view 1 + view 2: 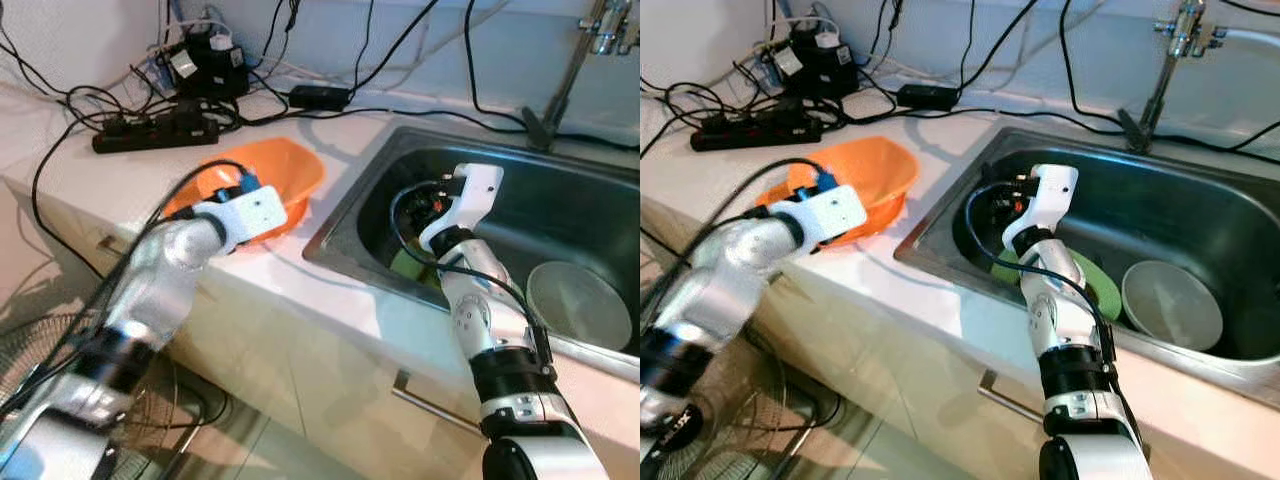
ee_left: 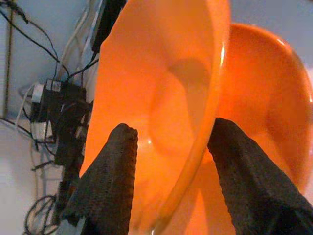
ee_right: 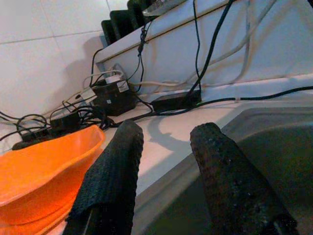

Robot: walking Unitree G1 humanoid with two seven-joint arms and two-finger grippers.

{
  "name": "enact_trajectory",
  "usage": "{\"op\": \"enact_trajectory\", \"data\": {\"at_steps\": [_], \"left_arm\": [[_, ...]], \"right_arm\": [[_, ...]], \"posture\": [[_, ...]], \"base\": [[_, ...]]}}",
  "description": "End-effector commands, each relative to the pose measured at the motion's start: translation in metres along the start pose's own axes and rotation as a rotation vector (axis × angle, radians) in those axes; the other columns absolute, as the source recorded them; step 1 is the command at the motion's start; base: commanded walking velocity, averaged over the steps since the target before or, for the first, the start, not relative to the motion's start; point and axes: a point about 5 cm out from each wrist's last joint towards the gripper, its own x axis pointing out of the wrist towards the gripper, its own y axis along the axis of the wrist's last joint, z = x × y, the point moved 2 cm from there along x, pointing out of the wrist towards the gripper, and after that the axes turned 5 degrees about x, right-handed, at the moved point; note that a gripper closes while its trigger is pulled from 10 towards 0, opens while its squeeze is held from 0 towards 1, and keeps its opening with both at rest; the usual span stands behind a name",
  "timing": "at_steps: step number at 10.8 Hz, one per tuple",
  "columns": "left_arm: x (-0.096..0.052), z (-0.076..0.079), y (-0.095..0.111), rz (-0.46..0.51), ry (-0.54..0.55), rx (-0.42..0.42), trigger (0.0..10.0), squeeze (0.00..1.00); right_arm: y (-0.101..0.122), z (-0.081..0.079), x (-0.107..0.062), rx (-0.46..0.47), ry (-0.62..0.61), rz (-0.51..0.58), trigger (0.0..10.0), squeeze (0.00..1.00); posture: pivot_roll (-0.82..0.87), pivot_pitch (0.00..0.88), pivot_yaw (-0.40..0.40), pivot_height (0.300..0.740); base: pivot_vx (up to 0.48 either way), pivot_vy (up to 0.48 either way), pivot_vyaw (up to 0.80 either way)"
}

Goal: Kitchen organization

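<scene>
In the left eye view, the steel sink (image 1: 560,215) is serving as the anchor: the orange bowl (image 1: 290,175) is sitting on the pale counter (image 1: 330,290) just beside the sink's left rim, and the left gripper (image 1: 262,212) is reaching in at the bowl's near edge, its white wrist block covering part of that edge. Beyond the bowl, farther from the sink, a black power strip (image 1: 155,132) and a tangle of black cables (image 1: 200,60) are lying along the wall, and a faucet (image 1: 570,70) is rising behind the sink. In the right eye view, the right gripper (image 1: 1002,205) is hanging over the sink's left half, above a green plate (image 1: 1095,285) that the arm is partly hiding, with a grey bowl (image 1: 1170,303) resting in the basin beside the plate. The left wrist view is showing two orange bowls nested together, and the left gripper's fingers (image 2: 115,181) are straddling the inner bowl's rim, one on each side; whether they are pressing on it cannot be told. In the right wrist view, the right gripper's fingers (image 3: 115,171) are standing apart with nothing between them, pointing across the sink's edge toward the orange bowl and the cables on the counter beyond.
</scene>
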Motion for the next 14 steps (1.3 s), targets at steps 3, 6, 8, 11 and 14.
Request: {"op": "enact_trajectory", "data": {"at_steps": [3,6,8,11,14], "left_arm": [[0.005,0.004,-0.003,-0.022,0.014,0.037,0.0,0.00],[0.006,0.005,-0.008,-0.031,0.016,0.055,0.0,0.00],[0.004,0.000,-0.012,-0.046,0.047,0.068,0.0,0.00],[0.004,-0.020,-0.002,-0.013,0.163,0.135,0.0,0.00],[0.002,-0.035,0.026,0.135,0.317,0.261,5.5,0.00]], "right_arm": [[0.003,-0.006,0.004,-0.002,0.020,0.002,10.0,0.00],[0.002,-0.007,0.004,-0.003,0.022,-0.003,10.0,0.00],[0.003,-0.009,0.005,-0.003,0.029,0.005,10.0,0.00],[0.005,-0.011,0.008,-0.001,0.026,0.016,10.0,0.00],[0.011,-0.007,0.009,0.003,-0.005,0.041,10.0,0.00]], "posture": [[0.15,0.000,0.073,0.740],[0.15,0.000,0.079,0.740],[0.14,0.000,0.083,0.740],[0.14,0.000,0.083,0.740],[0.14,0.000,0.087,0.740]], "base": [[0.000,0.000,0.00],[0.000,0.000,0.00],[0.000,0.000,0.00],[0.000,0.000,0.00],[0.000,0.000,0.00]]}}
